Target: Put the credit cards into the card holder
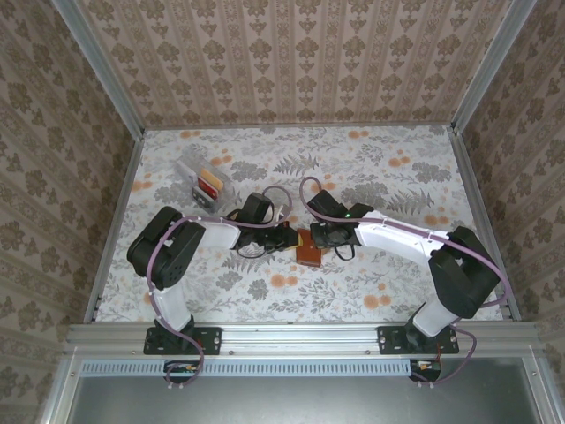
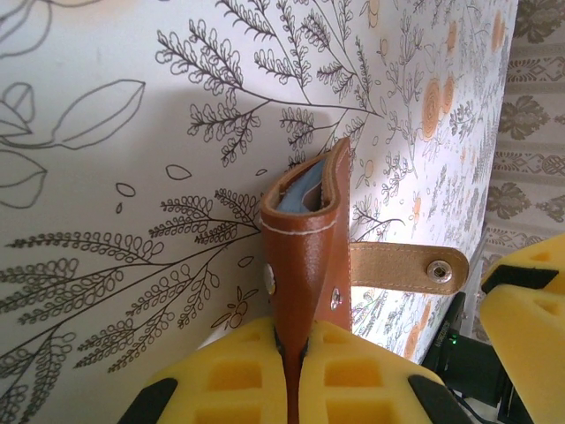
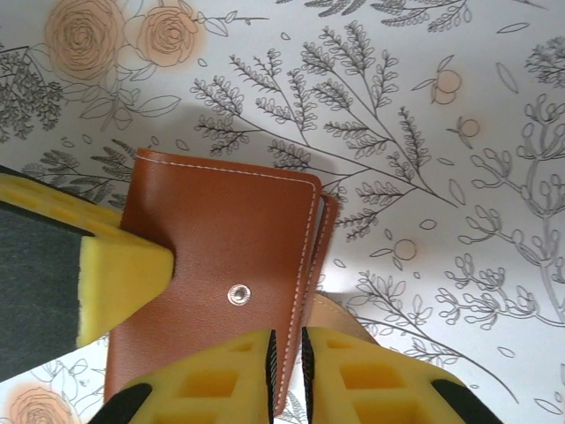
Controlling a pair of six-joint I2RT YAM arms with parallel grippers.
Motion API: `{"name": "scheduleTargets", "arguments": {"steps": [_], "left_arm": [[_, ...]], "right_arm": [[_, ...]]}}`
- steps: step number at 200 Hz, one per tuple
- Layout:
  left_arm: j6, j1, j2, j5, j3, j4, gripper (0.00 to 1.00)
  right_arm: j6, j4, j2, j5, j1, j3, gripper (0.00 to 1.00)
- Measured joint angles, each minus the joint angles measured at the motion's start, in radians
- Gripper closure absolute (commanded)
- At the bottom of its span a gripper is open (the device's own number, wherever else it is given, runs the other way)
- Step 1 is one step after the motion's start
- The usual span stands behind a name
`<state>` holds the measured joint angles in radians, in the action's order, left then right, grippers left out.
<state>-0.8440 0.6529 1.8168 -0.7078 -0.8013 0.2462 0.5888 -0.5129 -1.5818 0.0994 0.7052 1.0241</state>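
Where its yellow foam pads met, the left gripper was pinching the brown leather card holder by one end, the fold gaping slightly at the other. The right gripper stood with its pads nearly together above the holder's stitched edge, just beside the snap stud. The snap tab stuck out unfastened over the floral table. Well apart, toward the far left, red-orange credit cards sat in a clear box.

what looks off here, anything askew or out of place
The card holder is folded closed, pinched by the left gripper, and its snap tab is unfastened, sticking out sideways instead of lying against the cover.
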Motion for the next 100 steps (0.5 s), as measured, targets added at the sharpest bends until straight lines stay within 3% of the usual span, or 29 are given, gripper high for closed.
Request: {"name": "scheduleTargets", "arguments": {"steps": [100], "left_arm": [[0.003,0.0,0.0,0.001,0.0,0.0,0.91]], "right_arm": [[0.04,0.044,-0.074,-0.054,-0.056,-0.125,0.81]]}}
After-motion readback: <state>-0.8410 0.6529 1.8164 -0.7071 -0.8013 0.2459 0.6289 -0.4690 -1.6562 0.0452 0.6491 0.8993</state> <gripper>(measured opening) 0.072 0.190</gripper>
